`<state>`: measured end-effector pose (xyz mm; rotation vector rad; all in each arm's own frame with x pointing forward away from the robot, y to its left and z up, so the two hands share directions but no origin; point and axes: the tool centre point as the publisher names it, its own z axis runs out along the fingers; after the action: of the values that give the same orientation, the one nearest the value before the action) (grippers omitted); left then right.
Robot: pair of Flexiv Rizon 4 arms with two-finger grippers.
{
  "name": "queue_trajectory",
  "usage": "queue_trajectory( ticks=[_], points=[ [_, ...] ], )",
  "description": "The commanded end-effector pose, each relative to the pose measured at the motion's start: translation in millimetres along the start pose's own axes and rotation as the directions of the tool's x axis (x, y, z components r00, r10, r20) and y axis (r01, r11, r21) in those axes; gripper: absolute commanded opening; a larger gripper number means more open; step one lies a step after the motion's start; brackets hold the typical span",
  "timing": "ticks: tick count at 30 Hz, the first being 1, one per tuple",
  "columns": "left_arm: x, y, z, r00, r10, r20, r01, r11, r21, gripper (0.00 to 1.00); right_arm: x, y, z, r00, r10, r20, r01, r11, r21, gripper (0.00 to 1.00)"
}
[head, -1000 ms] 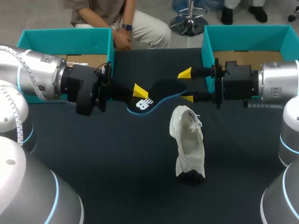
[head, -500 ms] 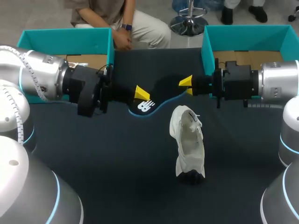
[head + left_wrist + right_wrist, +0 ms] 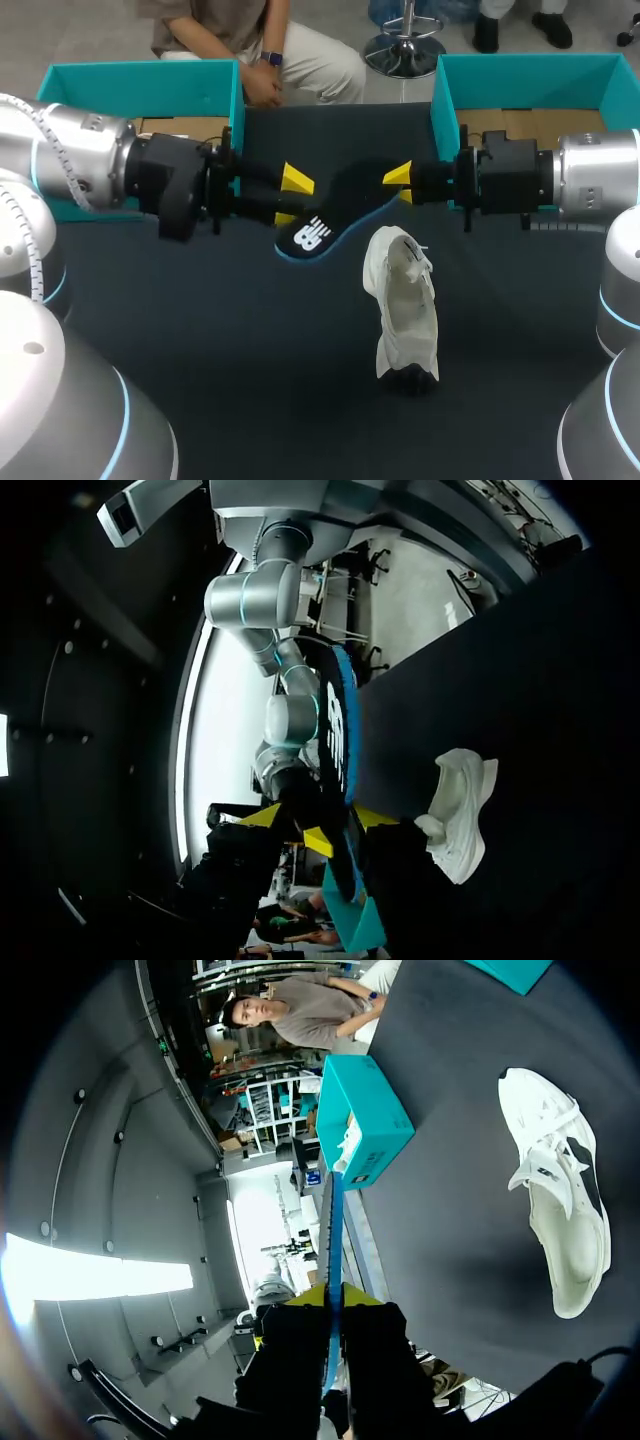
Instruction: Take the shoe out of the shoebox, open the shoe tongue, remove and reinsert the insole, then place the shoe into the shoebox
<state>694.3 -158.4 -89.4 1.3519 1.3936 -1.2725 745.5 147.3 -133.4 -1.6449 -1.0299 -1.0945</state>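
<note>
**Right pincer (image 3: 400, 186) clamps the insole (image 3: 315, 232); left pincer (image 3: 292, 198) stands open**

Head view: the right pincer comes in from the bench's (image 3: 200, 330) right edge. Its yellow tips are pressed together on one end of the black, blue-edged insole, which hangs in the air over the far middle of the bench. The left pincer comes in from the left edge with its fingers spread, one tip above the insole's other end and one below it. A white logo is printed on the insole near that end. It is the only marking that shows. The white shoe (image 3: 403, 300) lies on the bench near the middle, closer to the near edge than the insole and apart from both pincers. The left teal box (image 3: 140, 75) sits at the far left corner and the right teal box (image 3: 520, 80) at the far right corner.

Left wrist view: the insole (image 3: 338, 730) stands on edge between the spread yellow tips, showing its logo and blue rim. The shoe (image 3: 458, 810) lies on the bench beside it.

Right wrist view: the insole (image 3: 333, 1230) is seen edge-on as a thin blue strip, gripped between the closed tips. The shoe (image 3: 560, 1200) lies off to one side with its opening showing. The left teal box (image 3: 365, 1115) stands ahead.
</note>
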Motion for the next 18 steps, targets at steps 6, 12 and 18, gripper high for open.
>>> queue_trajectory(
  ticks=[6,12,18],
  points=[
    [-8.6,29,-34,0.999,-0.006,-0.037,0.007,0.999,0.036,1.0,-0.2,-0.8,1,1.0,0.001,0.002,-0.001,1.0,-0.003,0.0],
    [-25.1,51,-58,0.99,0.034,-0.135,-0.016,0.991,0.13,1.0,-0.2,-0.8,1,1.0,0.001,0.002,-0.001,1.0,-0.003,0.0],
    [-37.7,59,-71,0.95,0.119,-0.289,-0.039,0.963,0.268,1.0,-0.2,-0.8,1,1.0,0.001,0.002,-0.001,1.0,-0.003,0.0]
  ],
)
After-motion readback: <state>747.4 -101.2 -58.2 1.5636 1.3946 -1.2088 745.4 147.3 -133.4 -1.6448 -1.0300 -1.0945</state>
